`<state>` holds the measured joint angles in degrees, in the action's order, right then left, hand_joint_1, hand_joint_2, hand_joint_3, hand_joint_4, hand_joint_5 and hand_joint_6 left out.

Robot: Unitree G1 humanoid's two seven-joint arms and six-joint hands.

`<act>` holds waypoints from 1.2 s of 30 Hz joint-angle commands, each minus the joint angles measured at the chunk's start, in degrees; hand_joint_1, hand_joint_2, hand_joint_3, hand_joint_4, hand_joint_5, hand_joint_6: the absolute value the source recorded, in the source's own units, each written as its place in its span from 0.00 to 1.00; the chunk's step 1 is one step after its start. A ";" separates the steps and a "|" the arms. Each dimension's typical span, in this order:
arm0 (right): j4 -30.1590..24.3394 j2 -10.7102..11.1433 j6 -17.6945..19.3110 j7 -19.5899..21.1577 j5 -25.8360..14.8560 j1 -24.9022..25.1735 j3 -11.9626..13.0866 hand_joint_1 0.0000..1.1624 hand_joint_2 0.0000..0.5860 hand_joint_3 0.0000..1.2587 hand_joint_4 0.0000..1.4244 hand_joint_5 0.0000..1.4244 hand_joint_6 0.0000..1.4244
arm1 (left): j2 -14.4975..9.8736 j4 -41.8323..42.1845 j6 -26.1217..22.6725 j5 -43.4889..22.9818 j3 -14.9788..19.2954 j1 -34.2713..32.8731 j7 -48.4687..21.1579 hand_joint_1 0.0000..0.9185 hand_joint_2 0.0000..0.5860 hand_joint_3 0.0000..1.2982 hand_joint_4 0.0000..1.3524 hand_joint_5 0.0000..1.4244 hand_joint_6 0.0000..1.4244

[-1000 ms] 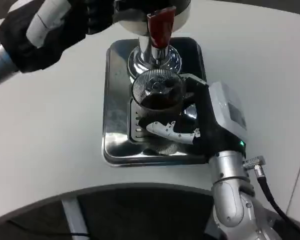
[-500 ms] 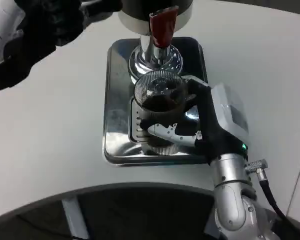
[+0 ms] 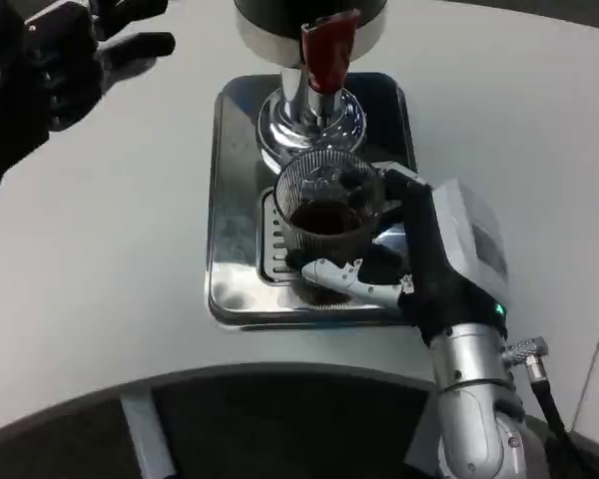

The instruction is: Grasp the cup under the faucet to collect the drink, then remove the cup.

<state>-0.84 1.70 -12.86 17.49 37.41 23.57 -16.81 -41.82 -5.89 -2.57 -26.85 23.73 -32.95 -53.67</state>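
A ribbed clear glass cup [image 3: 328,215] holding dark drink sits above the steel drip tray [image 3: 235,200], a little in front of the faucet. The faucet is a chrome spout [image 3: 309,110] with a red lever [image 3: 325,50] under a dark dispenser body. My right hand [image 3: 419,254] grips the cup from its right side, fingers wrapped round the front and back of the glass. My left hand [image 3: 55,55] is at the top left, away from the dispenser, its fingers apart and holding nothing.
The white table [image 3: 100,269] spreads left and right of the tray. Its dark curved front edge [image 3: 280,384] runs along the bottom. A black cable [image 3: 554,409] hangs beside my right forearm.
My left hand has pulled away from the dispenser's top toward the upper left. My right hand has drawn the cup a little toward me, away from the spout.
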 commanded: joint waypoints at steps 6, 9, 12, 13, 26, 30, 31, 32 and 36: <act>-7.81 -1.01 -0.54 -0.69 1.19 -4.55 -0.27 0.83 0.28 0.80 0.86 0.84 0.92 | -1.26 4.49 6.51 3.25 0.45 7.10 2.33 0.00 0.14 0.01 0.00 0.00 0.00; -10.11 -1.06 -0.91 -1.11 1.67 -5.88 -0.36 0.83 0.28 0.80 0.86 0.84 0.92 | -1.16 5.71 9.44 5.52 -0.01 9.96 2.96 0.00 0.14 0.00 0.00 0.00 0.00; -12.17 -1.09 -1.24 -1.65 2.15 -6.96 -0.33 0.83 0.28 0.80 0.86 0.84 0.93 | -1.02 6.34 12.02 7.61 -0.71 12.61 3.45 0.00 0.14 0.00 0.00 0.00 0.00; -13.03 -1.11 -1.37 -1.85 2.36 -7.44 -0.31 0.83 0.28 0.80 0.86 0.84 0.93 | -0.94 6.50 12.79 8.25 -0.96 13.42 3.65 0.00 0.14 0.00 0.00 0.00 0.00; -21.48 -0.47 -1.98 -6.13 4.64 -12.82 -0.79 0.83 0.28 0.80 0.86 0.84 0.93 | 0.53 7.20 23.75 16.39 -5.83 21.22 7.36 0.00 0.12 0.00 0.00 0.00 0.00; -23.97 0.07 -1.73 -7.92 5.11 -14.84 -1.06 0.83 0.27 0.80 0.85 0.84 0.93 | 1.33 7.49 26.68 19.09 -7.20 23.17 9.97 0.00 0.12 0.00 0.00 0.00 0.00; -24.56 0.20 -1.65 -8.32 5.24 -15.35 -1.14 0.83 0.27 0.80 0.85 0.84 0.93 | 1.44 7.48 27.29 19.53 -7.44 23.49 10.57 0.00 0.11 0.00 0.00 0.00 0.00; -25.38 0.36 -1.58 -8.78 5.35 -16.05 -1.26 0.83 0.27 0.80 0.85 0.84 0.93 | 1.76 7.50 28.19 20.20 -7.75 23.96 11.28 0.00 0.11 0.00 0.00 0.00 0.00; -27.54 0.75 -1.52 -10.02 5.60 -17.73 -1.40 0.83 0.27 0.80 0.85 0.84 0.93 | 2.96 7.20 31.52 21.94 -8.57 25.29 13.92 0.00 0.11 0.00 0.00 0.00 0.00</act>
<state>-25.46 2.55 -15.62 7.92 42.51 6.78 -17.77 -39.87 1.08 26.16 -6.12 15.96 -9.24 -41.45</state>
